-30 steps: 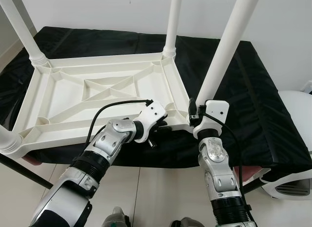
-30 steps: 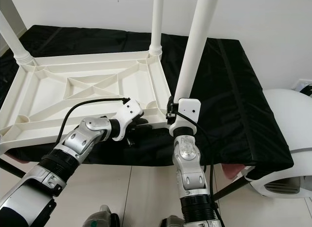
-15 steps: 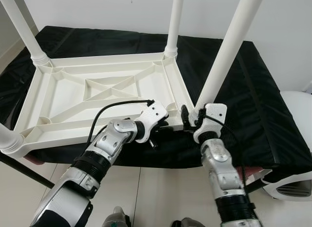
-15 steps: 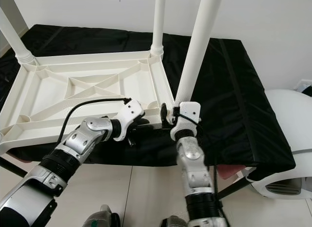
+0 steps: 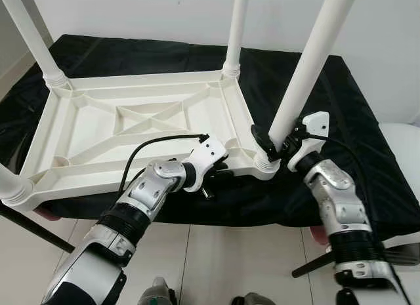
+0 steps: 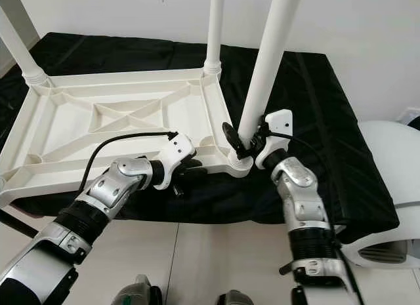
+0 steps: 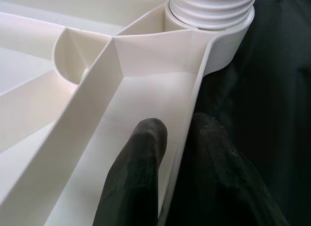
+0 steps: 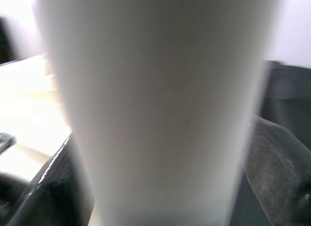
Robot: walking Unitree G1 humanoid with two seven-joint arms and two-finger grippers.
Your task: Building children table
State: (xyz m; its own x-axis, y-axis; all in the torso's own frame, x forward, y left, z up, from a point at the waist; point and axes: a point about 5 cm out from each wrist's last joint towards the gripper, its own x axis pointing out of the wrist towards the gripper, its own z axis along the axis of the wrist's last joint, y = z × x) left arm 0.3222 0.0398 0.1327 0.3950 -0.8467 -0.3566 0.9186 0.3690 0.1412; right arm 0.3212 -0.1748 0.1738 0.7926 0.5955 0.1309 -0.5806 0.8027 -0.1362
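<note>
White plastic tabletop (image 5: 131, 131) lies upside down on a worktop (image 5: 341, 141) draped in black cloth, ribbed underside up, with an X brace in the middle panel. Legs stand up from its corners: far left leg (image 5: 29, 36), far right leg (image 5: 235, 29), and a stub of the near left one (image 5: 12, 187) at the frame edge.

Near right leg (image 5: 305, 62) leans up and to the right out of its ribbed corner socket (image 5: 266, 164).

Right hand (image 5: 279, 142) is at the base of that leg, just above the socket. Its black fingers (image 8: 48, 182) sit either side of the white tube, open around it, tube standing loosely between them in the wrist view.

Left hand (image 5: 213, 176) is at the near rim of the tabletop, just left of the same corner. One finger (image 7: 136, 177) lies inside the rim wall, the other outside against the black cloth, pinching the thin edge between them. A black cable (image 5: 157, 142) loops from the left wrist back over the tabletop.

White rounded object (image 6: 387, 187) sits on the floor to the right of the worktop. Pale tiled floor (image 5: 210, 259) below.
</note>
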